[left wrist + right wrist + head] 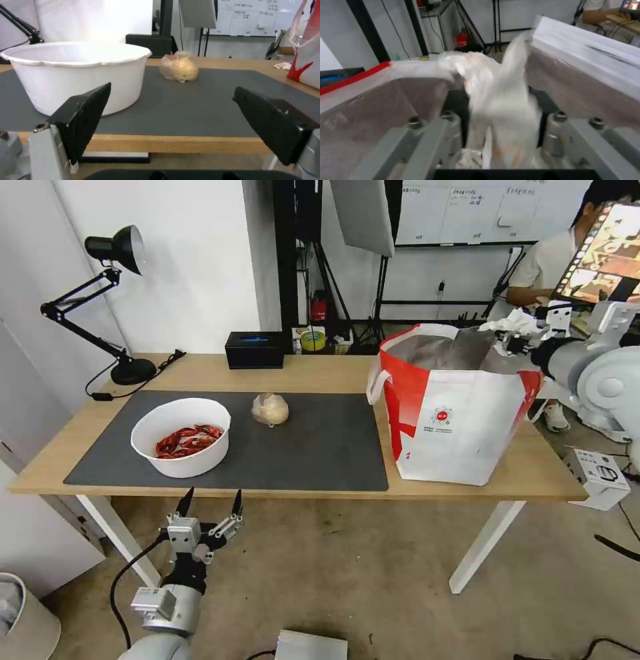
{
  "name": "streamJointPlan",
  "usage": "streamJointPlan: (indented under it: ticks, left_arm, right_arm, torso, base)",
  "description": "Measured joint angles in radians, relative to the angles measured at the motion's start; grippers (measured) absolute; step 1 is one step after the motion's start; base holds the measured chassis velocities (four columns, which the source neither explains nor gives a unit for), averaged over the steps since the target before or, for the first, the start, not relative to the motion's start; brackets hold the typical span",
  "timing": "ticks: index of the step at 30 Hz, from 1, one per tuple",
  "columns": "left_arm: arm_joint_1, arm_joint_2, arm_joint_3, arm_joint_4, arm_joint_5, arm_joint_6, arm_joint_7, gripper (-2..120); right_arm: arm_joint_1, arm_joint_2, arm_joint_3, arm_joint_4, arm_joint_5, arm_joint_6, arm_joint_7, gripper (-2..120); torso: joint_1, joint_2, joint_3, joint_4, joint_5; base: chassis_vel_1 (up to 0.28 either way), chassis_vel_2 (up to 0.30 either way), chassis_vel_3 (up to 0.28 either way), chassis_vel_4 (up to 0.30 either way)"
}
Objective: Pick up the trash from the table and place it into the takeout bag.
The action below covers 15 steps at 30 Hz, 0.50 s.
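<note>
On the dark grey mat (320, 453) of the light-wood table (313, 373) stands a white bowl (180, 437) of red crayfish shells, with a beige plastic-wrapped lump (270, 409) behind it to the right. The white and red takeout bag (453, 413) stands open at the table's right end. My right gripper (517, 340) hovers over the bag's right rim, opening to let go of a crumpled white tissue (510, 322). The right wrist view has that tissue (493, 75) between the fingers (453, 107), above the silvery lining (370, 105). Below the table's front edge, my left gripper (210, 503) stands open, facing the bowl (76, 72) and lump (178, 67).
A black tissue box (254, 349) sits at the table's back edge and a black desk lamp (113, 300) at its back left corner. On the floor are a white box (600, 473) to the right and a white bin (20, 613) at lower left.
</note>
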Motion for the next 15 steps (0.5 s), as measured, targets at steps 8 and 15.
streamJointPlan:
  ticks: [8, 15]
  left_arm:
    - [-0.001, -0.009, 0.006, 0.0, 0.01, -0.001, 0.0, 100]
    - [-0.001, -0.013, 0.01, 0.002, 0.015, -0.001, 0.001, 100]
  right_arm:
    - [-0.04, -0.014, 0.035, 0.027, 0.0, 0.002, -0.001, 59]
    - [-0.081, -0.023, 0.068, 0.055, 0.0, 0.014, -0.007, 90]
  torso:
    - [0.0, 0.0, 0.0, -0.0001, 0.0]
    - [0.0, 0.0, 0.0, -0.0001, 0.0]
  base:
    - [0.0, 0.0, 0.0, 0.0]
    - [0.0, 0.0, 0.0, 0.0]
